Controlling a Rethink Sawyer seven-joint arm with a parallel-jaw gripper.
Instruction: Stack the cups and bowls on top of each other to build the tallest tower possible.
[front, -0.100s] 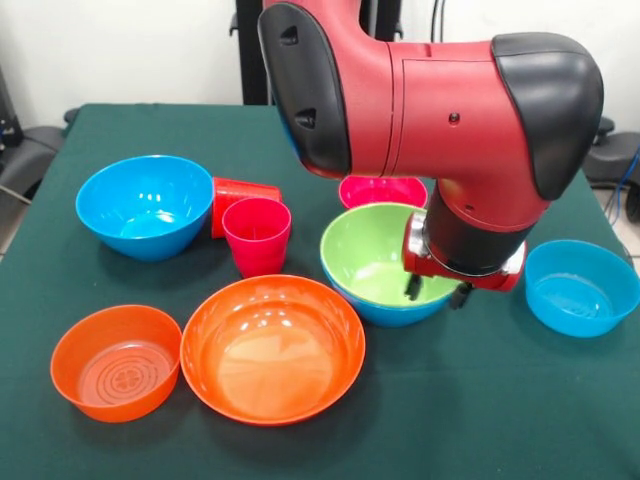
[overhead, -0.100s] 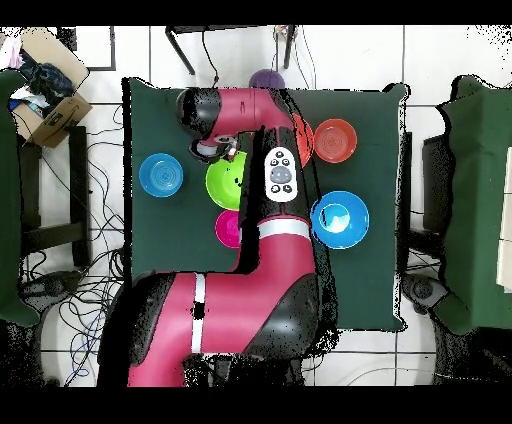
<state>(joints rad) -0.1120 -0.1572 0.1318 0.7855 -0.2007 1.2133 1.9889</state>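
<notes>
the end effector (front, -0.100s: 437, 291) hangs with fingers apart, empty, at the rim of the lime green bowl (front, -0.100s: 375, 253) with a blue outside (front, -0.100s: 400, 312); pink cup (front, -0.100s: 258, 235) upright beside the large orange bowl (front, -0.100s: 272, 347) on the desk (front, -0.100s: 480, 400).

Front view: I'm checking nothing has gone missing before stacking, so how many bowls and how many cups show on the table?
Bowls: 6 (large blue, green with a blue outside, magenta, light blue, small orange, large orange)
Cups: 2 (red on its side, pink upright)
Total: 8
</notes>
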